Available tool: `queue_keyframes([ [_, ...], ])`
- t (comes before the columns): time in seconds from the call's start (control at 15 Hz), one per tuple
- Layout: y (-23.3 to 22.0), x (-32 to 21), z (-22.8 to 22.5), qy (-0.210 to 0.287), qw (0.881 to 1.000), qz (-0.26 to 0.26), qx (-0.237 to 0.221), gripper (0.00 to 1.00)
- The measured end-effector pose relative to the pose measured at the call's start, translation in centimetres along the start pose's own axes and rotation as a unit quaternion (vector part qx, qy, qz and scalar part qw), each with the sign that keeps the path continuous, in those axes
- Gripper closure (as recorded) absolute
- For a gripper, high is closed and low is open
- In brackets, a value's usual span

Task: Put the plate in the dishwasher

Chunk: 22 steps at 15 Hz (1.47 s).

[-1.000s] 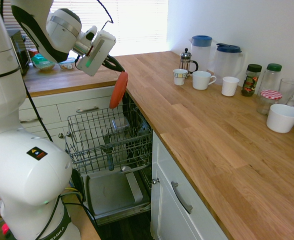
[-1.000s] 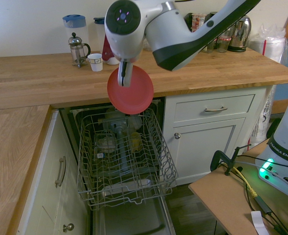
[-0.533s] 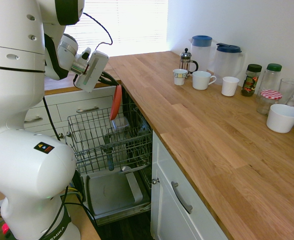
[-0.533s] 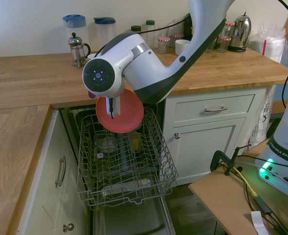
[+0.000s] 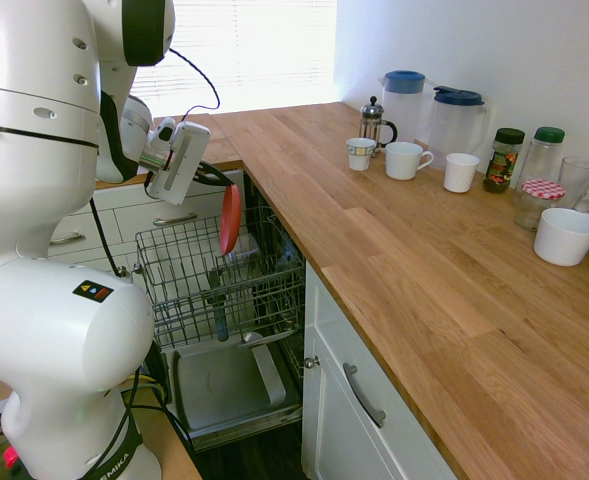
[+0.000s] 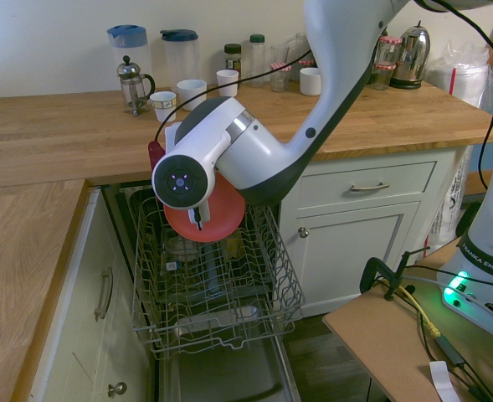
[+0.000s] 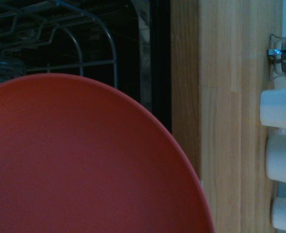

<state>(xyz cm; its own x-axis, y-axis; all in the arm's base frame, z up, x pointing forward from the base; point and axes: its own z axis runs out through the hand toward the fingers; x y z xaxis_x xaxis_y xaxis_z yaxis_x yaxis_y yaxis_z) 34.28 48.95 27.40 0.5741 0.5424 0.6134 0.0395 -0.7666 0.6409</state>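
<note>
The coral-red plate [image 5: 230, 222] hangs on edge, upright, just over the back of the dishwasher's pulled-out wire rack [image 5: 206, 272]. My gripper [image 5: 226, 190] is shut on the plate's upper rim. In the second exterior view the wrist hides much of the plate [image 6: 223, 219], whose lower edge dips between the rack [image 6: 217, 289] walls. Below the rack lies the open grey door panel [image 5: 219, 385]. Up close in the wrist view, the plate [image 7: 84, 160] fills the lower left of the frame, with rack wires [image 7: 75, 43] behind it.
A wooden countertop [image 5: 404, 250] runs beside the dishwasher, carrying a French press [image 5: 375, 122], cups [image 5: 405, 159], jugs [image 5: 458, 118], jars and a white bowl [image 5: 566, 236]. White drawers [image 6: 367, 186] and cabinet doors [image 5: 349, 420] flank the opening. Some items sit low in the rack.
The arm has come down and carried the plate from above counter height to the rack's back. The grip has not changed.
</note>
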Motion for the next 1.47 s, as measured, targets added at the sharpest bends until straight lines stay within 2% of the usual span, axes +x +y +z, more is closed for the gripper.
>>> queue_keyframes([
  [0.47,-2.0,-3.8,-1.1,0.003,1.0,-0.003,-0.001,1.0],
  [0.8,-3.6,-5.8,0.2,0.003,1.0,-0.011,-0.005,1.0],
  [1.2,-4.7,-6.5,0.6,0.03,1.0,-0.01,-0.004,1.0],
  [1.47,-6.1,-7.1,-1.7,0.044,0.999,0.0,0.012,1.0],
])
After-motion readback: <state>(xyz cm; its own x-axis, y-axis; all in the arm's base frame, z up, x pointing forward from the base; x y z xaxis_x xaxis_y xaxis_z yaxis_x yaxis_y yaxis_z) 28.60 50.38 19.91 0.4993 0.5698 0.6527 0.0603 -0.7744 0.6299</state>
